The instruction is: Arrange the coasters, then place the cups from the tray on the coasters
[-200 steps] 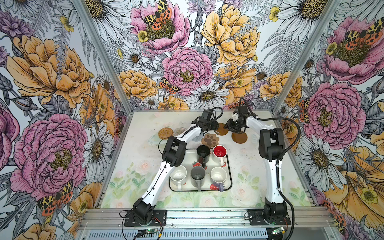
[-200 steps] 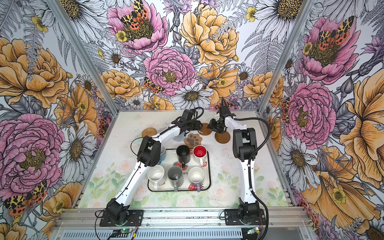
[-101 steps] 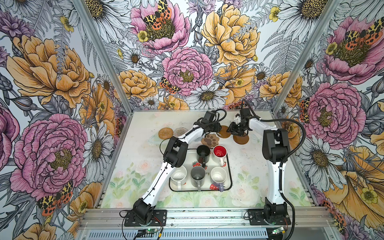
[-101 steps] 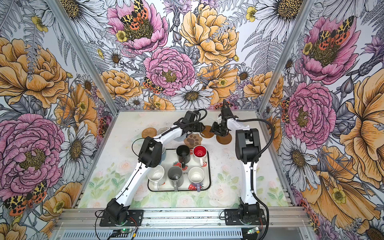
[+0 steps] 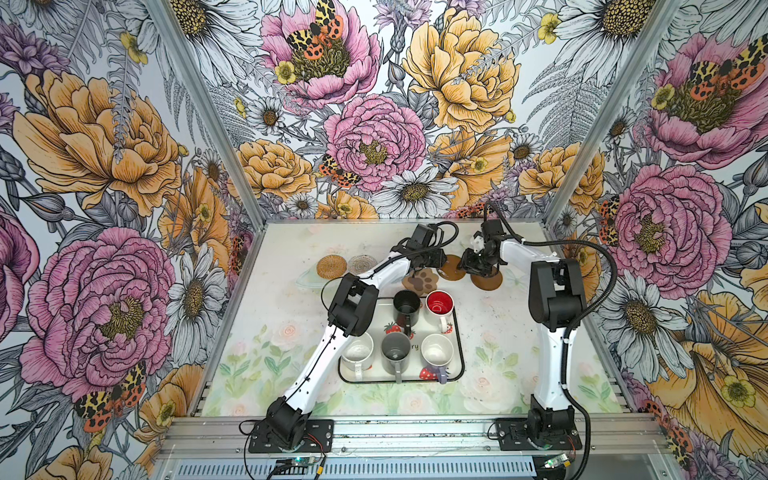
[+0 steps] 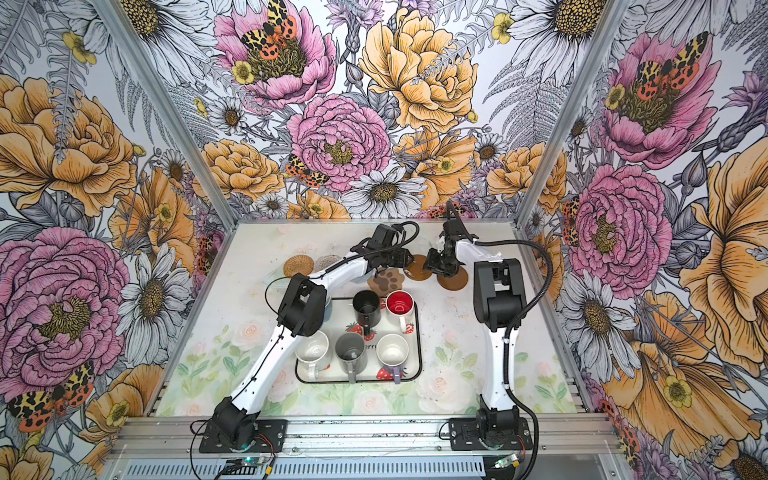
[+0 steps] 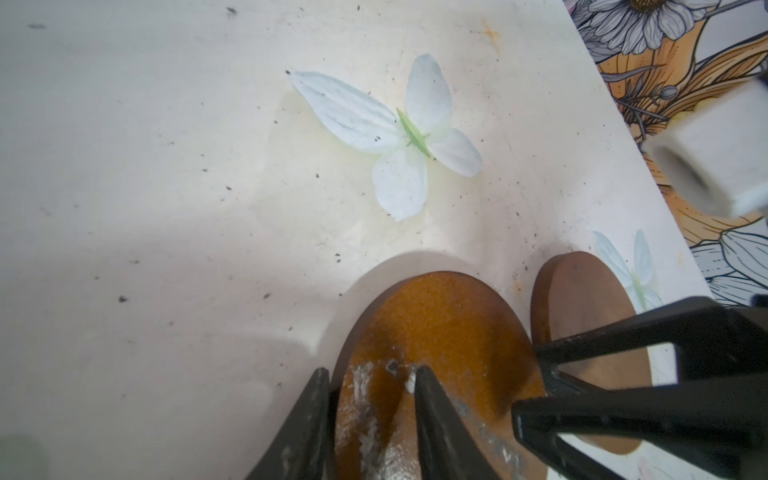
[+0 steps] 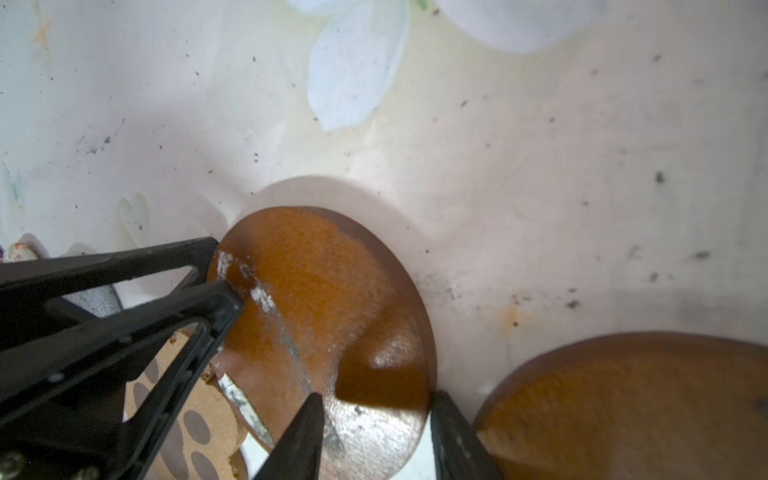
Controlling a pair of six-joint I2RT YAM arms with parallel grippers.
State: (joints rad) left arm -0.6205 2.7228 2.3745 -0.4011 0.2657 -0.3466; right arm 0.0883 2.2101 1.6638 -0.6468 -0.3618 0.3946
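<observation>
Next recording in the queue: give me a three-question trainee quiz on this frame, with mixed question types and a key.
1. True or false: one mug already stands on a coaster.
2. The left gripper and the right gripper both reach the same coaster. Which one? A) tan rattan round B) paw-shaped C) glossy brown disc
3. Fill in: on the tray, the red-lined mug stands next to the ___ mug.
Key: 1 false; 2 C; 3 black mug.

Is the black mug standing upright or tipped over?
Upright. The black mug stands on the tray, its open mouth facing up in both top views.
</observation>
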